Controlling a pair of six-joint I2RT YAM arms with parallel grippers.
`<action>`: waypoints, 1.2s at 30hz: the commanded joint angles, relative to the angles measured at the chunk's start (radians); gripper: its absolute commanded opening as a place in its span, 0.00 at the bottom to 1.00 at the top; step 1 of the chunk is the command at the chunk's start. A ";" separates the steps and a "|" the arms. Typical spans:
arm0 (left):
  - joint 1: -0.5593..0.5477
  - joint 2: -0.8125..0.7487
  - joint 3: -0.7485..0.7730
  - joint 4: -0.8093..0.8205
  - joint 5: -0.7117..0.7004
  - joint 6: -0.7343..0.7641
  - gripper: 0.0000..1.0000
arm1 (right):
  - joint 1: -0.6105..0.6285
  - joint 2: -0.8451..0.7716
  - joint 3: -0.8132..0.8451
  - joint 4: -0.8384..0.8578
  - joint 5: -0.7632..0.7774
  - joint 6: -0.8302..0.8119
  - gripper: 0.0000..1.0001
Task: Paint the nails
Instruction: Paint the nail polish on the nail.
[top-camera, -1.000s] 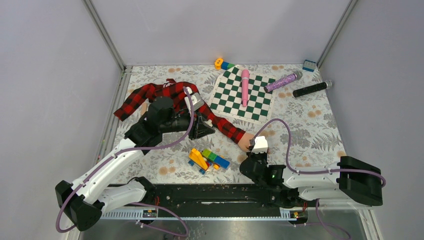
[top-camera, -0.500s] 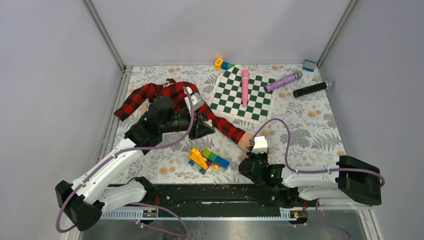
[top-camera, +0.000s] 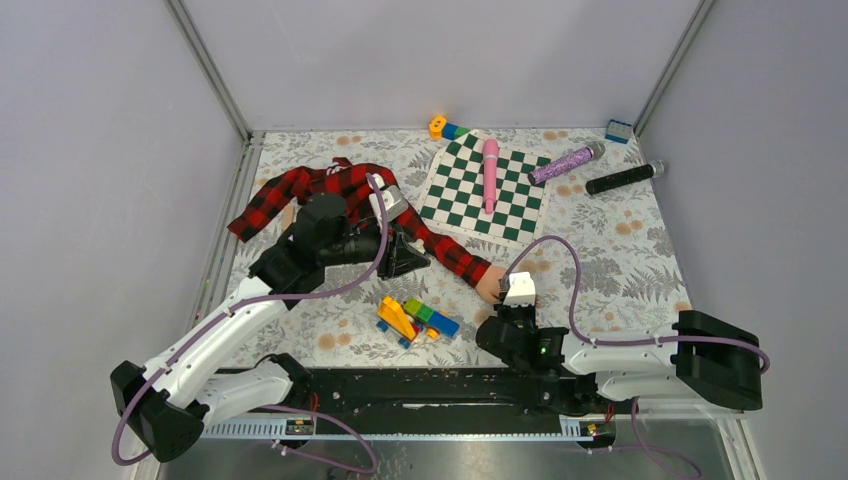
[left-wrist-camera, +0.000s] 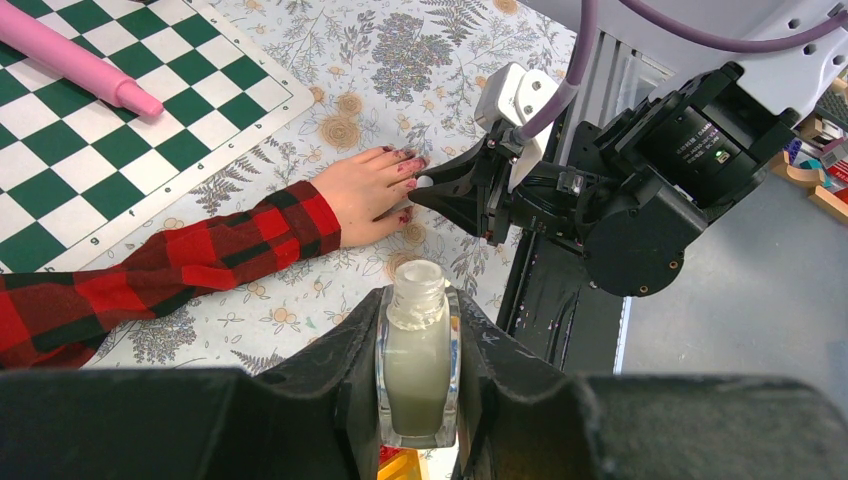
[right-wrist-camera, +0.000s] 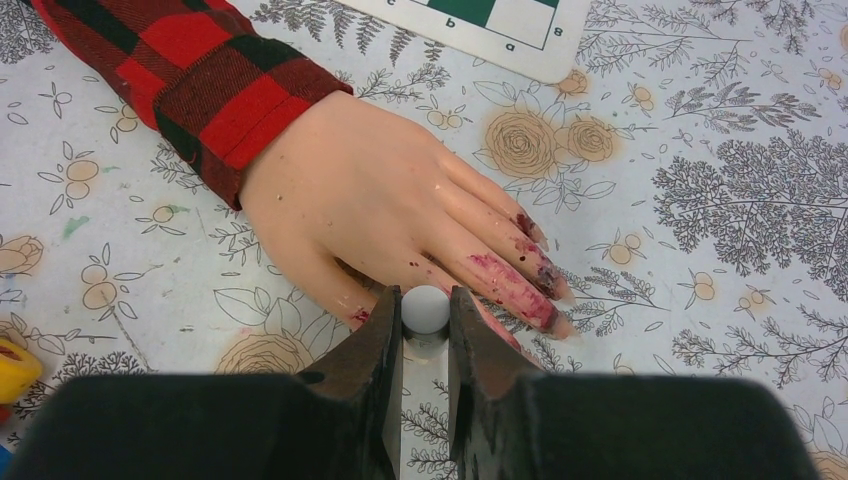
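Note:
The pale pink mannequin hand (right-wrist-camera: 370, 200) lies flat on the floral tablecloth, in a red-black plaid sleeve (right-wrist-camera: 200, 90). Its nails (right-wrist-camera: 545, 275) are dark red, and smears run up the fingers. My right gripper (right-wrist-camera: 426, 300) is shut on a small white round cap (right-wrist-camera: 427, 310), right over the gap between thumb and first finger. Whatever hangs below the cap is hidden. From above, that gripper (top-camera: 508, 300) sits at the hand's (top-camera: 490, 283) near side. My left gripper (left-wrist-camera: 418, 300) is shut on a small pale bottle (left-wrist-camera: 418, 370) with its neck uncapped, and stays back over the sleeve.
A green-white chessboard (top-camera: 485, 185) with a pink tube (top-camera: 490, 172) on it lies behind the hand. Toy bricks (top-camera: 415, 318) are piled to the hand's near left. A glittery purple tube (top-camera: 566, 163) and a black tube (top-camera: 624, 178) lie at the far right.
My right wrist has edged slightly to the left at the hand. The left arm and the bottle have stayed where they were.

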 joint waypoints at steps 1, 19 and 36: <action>-0.003 -0.028 0.022 0.062 0.023 -0.005 0.00 | 0.012 0.005 0.034 -0.012 0.077 0.040 0.00; -0.003 -0.028 0.021 0.064 0.024 -0.007 0.00 | 0.012 0.028 0.051 -0.046 0.083 0.048 0.00; -0.003 -0.033 0.021 0.064 0.024 -0.007 0.00 | 0.012 0.035 0.068 -0.102 0.096 0.089 0.00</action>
